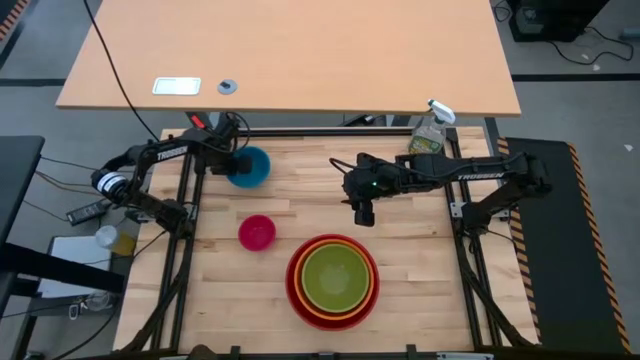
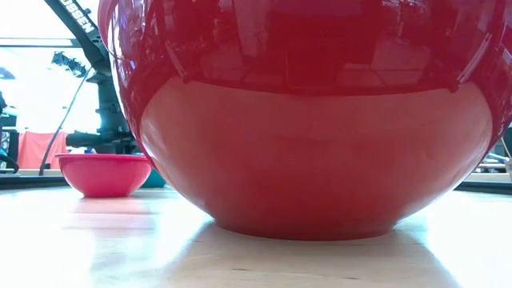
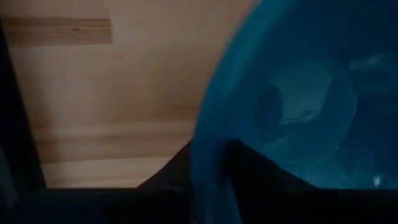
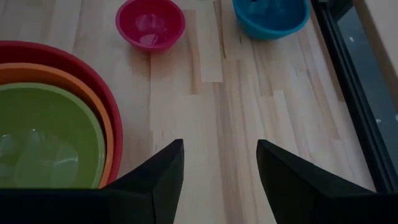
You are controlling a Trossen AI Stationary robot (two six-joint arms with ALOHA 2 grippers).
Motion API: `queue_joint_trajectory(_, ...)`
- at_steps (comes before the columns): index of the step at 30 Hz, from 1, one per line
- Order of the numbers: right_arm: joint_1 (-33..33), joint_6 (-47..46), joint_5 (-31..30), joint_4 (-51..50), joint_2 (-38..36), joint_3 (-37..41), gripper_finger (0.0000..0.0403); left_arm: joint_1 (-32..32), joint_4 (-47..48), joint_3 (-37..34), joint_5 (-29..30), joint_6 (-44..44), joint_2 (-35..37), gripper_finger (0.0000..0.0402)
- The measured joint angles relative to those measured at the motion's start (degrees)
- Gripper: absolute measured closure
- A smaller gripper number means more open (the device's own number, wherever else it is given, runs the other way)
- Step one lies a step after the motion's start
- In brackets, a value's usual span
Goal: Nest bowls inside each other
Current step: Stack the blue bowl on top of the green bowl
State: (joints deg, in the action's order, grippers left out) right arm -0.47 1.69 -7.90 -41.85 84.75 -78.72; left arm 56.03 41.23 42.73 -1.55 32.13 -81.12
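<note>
A blue bowl [image 1: 252, 167] stands on its base at the table's far left. My left gripper [image 1: 231, 163] points down over its left rim and is shut on it. A small pink bowl [image 1: 257, 232] stands nearer the middle. A green bowl [image 1: 333, 276] sits inside an orange one, and that sits inside a big red bowl [image 1: 296, 290] near the front edge. My right gripper [image 4: 221, 168] hangs open above the table's middle, right of the pink bowl, with nothing between its fingers. My left gripper has the blue bowl's rim [image 3: 208, 155] on the side toward the table's left edge. One finger [image 3: 168, 177] is outside the wall and the other finger [image 3: 264, 171] is inside the hollow. The fingers come from above, pointing down. The bowl stands upright on the table.
A spray bottle [image 1: 430, 130] stands at the table's far right corner. Dark frame rails [image 1: 190, 220] run along both sides of the table. Bare wood [image 4: 230, 93] lies between the pink bowl, the blue bowl and the stack. In the low view the red bowl [image 2: 320, 144] fills most of the picture.
</note>
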Motion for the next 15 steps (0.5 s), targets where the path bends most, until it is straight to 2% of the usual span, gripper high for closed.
queue_joint_trajectory(6, 0.00, 0.00, 0.00, -0.18, 0.02, 0.00, 0.0195, 0.00, -0.65, 0.28, -1.75, 0.22, 0.33, 0.0379)
queue_joint_trajectory(15, 0.00, 0.00, 0.01, -0.23, 0.04, 0.00, 0.0195, -0.04, -3.22, 0.01, -2.10, 0.30, 2.13, 0.0390)
